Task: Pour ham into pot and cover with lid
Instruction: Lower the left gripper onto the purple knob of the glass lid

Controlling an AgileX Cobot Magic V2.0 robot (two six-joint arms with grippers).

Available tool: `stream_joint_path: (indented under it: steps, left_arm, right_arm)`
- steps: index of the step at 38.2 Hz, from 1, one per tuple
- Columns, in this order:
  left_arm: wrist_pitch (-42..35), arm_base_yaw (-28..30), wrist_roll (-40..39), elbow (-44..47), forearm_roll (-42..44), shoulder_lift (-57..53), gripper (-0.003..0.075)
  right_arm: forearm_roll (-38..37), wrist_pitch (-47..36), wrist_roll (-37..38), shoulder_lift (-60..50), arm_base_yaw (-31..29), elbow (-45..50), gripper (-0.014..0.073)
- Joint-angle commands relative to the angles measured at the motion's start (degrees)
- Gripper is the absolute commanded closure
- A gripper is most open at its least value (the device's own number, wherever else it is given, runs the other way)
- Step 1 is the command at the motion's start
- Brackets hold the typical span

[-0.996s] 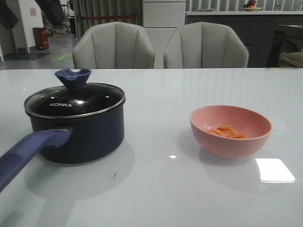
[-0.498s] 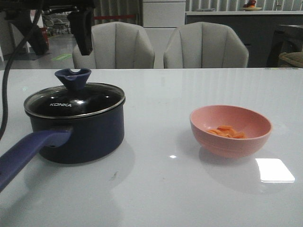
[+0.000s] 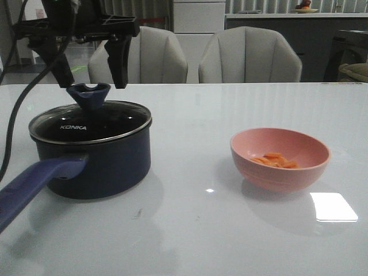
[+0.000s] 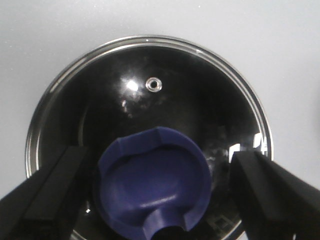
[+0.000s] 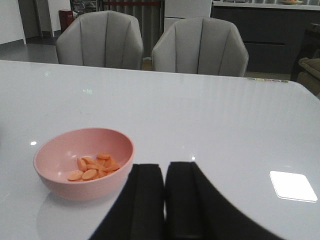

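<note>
The dark navy pot (image 3: 100,164) with a long purple-blue handle (image 3: 31,187) stands at the table's left. The glass lid (image 3: 92,123) with its blue knob (image 3: 89,95) rests on it; both also show in the left wrist view, the lid (image 4: 150,95) and the knob (image 4: 155,182). My left gripper (image 3: 92,77) hangs open just above the knob, one finger (image 4: 50,195) on each side of it, not touching. The ham (image 3: 275,160), orange slices, lies in the pink bowl (image 3: 280,159) at the right, also in the right wrist view (image 5: 95,167). My right gripper (image 5: 165,172) is shut and empty, near the bowl (image 5: 82,162).
Two grey chairs (image 3: 195,57) stand behind the table's far edge. A black cable (image 3: 8,123) hangs from the left arm down at the left of the pot. A bright light reflection (image 3: 333,207) lies on the glossy white table at the front right.
My left gripper has come down and to the right from the top left, and now straddles the lid's knob. Pot, lid and bowl have not moved.
</note>
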Motion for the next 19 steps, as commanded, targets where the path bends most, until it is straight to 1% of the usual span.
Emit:
stream_joint_path:
  steps: [1,8,19]
  left_arm:
    - [-0.52,-0.33,-1.71,-1.90,0.53,-2.22,0.0133]
    - [-0.39,-0.33,-3.34,-2.00,1.06,-1.64,0.0134]
    - [0.89,-0.33,-3.34,-2.02,1.06,-0.79,0.0135]
  right_arm:
    - [-0.96,-4.41,-0.42,-1.12,-0.09,-0.28,0.0424]
    - [-0.96,-4.41,-0.42,-1.12,-0.09,-0.28,0.0424]
    - [-0.96,-4.41,-0.42,-1.12,-0.09,-0.28,0.0424]
